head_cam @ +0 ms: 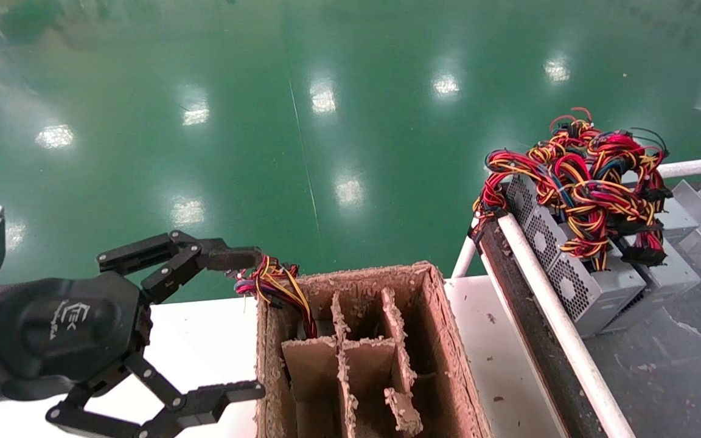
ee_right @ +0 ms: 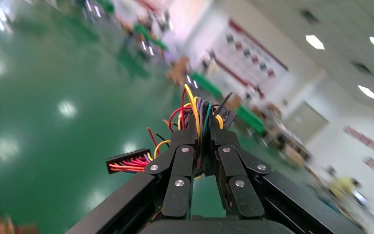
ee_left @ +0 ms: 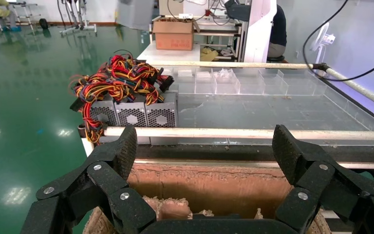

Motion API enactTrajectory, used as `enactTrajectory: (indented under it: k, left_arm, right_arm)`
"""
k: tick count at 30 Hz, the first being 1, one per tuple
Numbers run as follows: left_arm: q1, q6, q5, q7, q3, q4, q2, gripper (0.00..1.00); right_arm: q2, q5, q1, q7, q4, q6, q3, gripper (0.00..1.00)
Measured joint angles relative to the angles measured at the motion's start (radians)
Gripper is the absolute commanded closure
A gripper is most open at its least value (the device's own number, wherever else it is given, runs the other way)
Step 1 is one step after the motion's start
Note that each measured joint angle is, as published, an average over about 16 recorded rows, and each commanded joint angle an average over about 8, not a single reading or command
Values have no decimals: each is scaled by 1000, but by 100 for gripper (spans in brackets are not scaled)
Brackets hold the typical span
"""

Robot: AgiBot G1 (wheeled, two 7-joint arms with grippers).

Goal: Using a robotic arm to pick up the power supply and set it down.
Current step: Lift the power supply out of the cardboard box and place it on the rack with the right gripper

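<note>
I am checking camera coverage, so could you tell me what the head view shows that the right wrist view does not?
Only the head view shows the open left gripper beside the cardboard box, one wire bundle poking from it, and the stacked power supplies on the right. Only the right wrist view shows the right gripper shut on colored wires. Both show the green floor.

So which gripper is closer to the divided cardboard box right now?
Left. The left gripper hangs open right beside the brown divided cardboard box. The right gripper is outside the head view, shut on a wire bundle, with no box in its view.
</note>
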Motion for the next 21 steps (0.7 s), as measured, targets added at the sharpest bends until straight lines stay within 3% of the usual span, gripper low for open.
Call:
enactTrajectory:
  k: [9,21]
  left_arm:
    - [0,0,0,0,1,0,0,0]
    - [0,-1,-1,1,1,0,-1,0]
  right_arm:
    - [137,-63,-50,41,-65,-97,-51,100]
    - [218,31,-234,18,-134,-174,-94,100]
